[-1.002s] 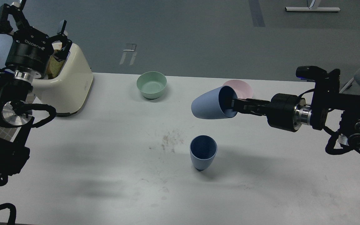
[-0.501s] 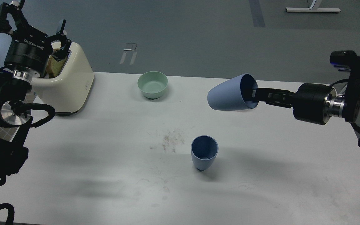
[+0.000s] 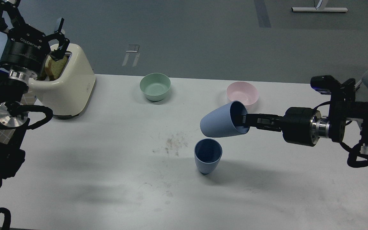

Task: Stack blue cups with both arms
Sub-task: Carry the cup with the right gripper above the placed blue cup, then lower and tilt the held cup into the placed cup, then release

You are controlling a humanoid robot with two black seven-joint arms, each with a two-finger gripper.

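Observation:
One blue cup (image 3: 207,159) stands upright on the white table (image 3: 107,153), near the middle. My right gripper (image 3: 244,120) is shut on the rim of the other blue cup (image 3: 219,123), one finger inside its mouth. That cup lies on its side in the air, base pointing left, just above and behind the standing cup. My left gripper (image 3: 27,19) is open and empty, raised at the far left above the toaster.
A cream toaster (image 3: 67,86) with bread in its slot stands at the back left. A pale green bowl (image 3: 155,86) sits at the back middle, a pale pink bowl (image 3: 242,93) at the back right. Crumbs (image 3: 174,142) lie left of the standing cup.
My right arm swung the held cup up and right, then brought it back left and lower, close above the standing cup. The pink bowl shows again. My left gripper rose slightly.

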